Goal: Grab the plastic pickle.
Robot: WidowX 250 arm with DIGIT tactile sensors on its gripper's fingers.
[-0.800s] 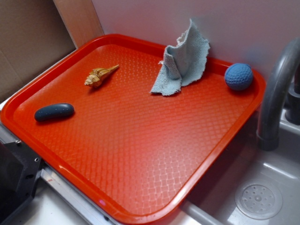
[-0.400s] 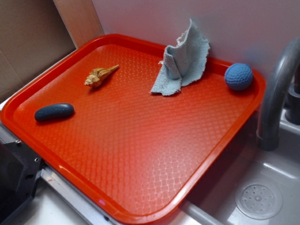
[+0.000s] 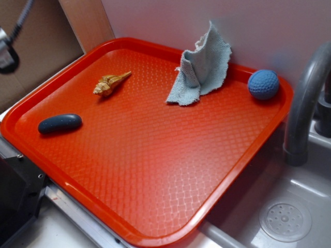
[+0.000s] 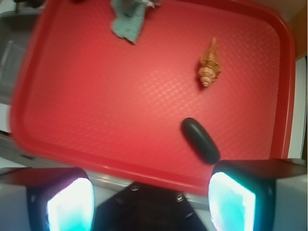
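The plastic pickle (image 3: 60,123), a dark blue-grey pill shape, lies flat near the left edge of the red tray (image 3: 155,160). In the wrist view the pickle (image 4: 200,140) sits just above my right finger (image 4: 233,202), well below the camera. My gripper (image 4: 150,202) hangs high over the tray's near rim (image 4: 120,163). It is open wide, with nothing between the fingers. In the exterior view only a bit of the arm (image 3: 6,54) shows at the top left edge, up and left of the pickle.
A tan spiky seashell (image 3: 110,83) lies behind the pickle. A crumpled grey-blue cloth (image 3: 202,67) and a blue dimpled ball (image 3: 263,84) sit at the tray's far side. A grey faucet (image 3: 305,103) and sink drain (image 3: 285,221) are to the right. A black block (image 3: 15,201) stands at the front left.
Part of the arm has come into the exterior view at the top left edge. The pickle, shell, cloth and ball have not moved.
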